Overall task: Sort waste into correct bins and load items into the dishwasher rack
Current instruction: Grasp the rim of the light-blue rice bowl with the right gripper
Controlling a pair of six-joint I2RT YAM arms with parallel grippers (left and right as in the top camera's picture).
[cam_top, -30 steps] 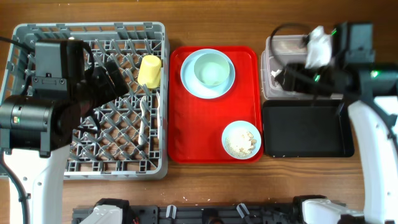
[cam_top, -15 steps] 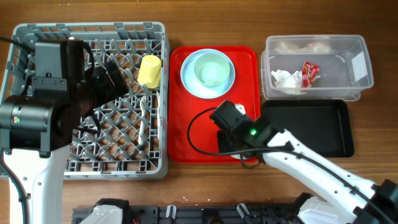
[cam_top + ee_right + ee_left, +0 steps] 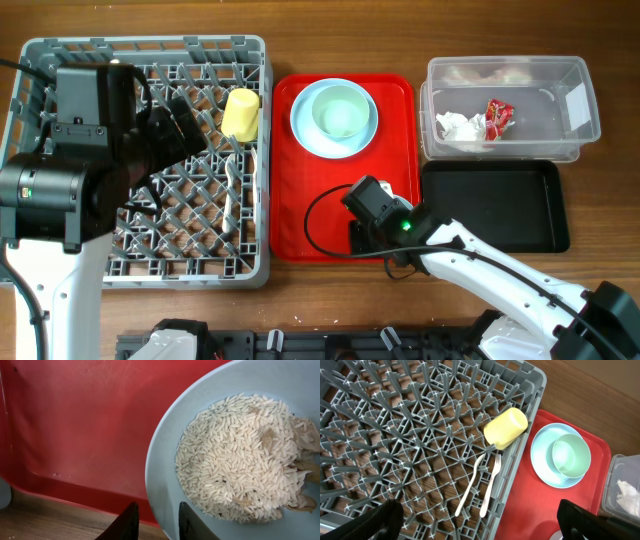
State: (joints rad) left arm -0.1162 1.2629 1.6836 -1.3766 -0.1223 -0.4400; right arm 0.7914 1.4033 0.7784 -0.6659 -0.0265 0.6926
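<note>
My right gripper [image 3: 157,522] is open, its two fingers standing either side of the near rim of the light blue bowl [image 3: 165,475], which holds rice-like crumbs [image 3: 235,450] on the red tray [image 3: 75,420]. In the overhead view the right gripper [image 3: 385,235] hides most of that bowl. The yellow cup [image 3: 240,113], fork [image 3: 492,485] and spoon [image 3: 470,485] lie in the grey rack [image 3: 150,42]. My left gripper [image 3: 480,525] is wide open and empty above the rack. The pale green bowl [image 3: 340,110] sits on the blue plate [image 3: 305,135]. The napkin [image 3: 455,127] and red wrapper [image 3: 497,115] lie in the clear tub [image 3: 575,100].
The black tray [image 3: 495,205] lies in front of the clear tub, just right of the red tray [image 3: 300,200]. The right arm's cable loops over the red tray's front. The left arm [image 3: 70,180] covers the rack's left half.
The right arm has left the clear tub, where the napkin now lies, and come down to the rice bowl on the red tray. The left arm has not moved.
</note>
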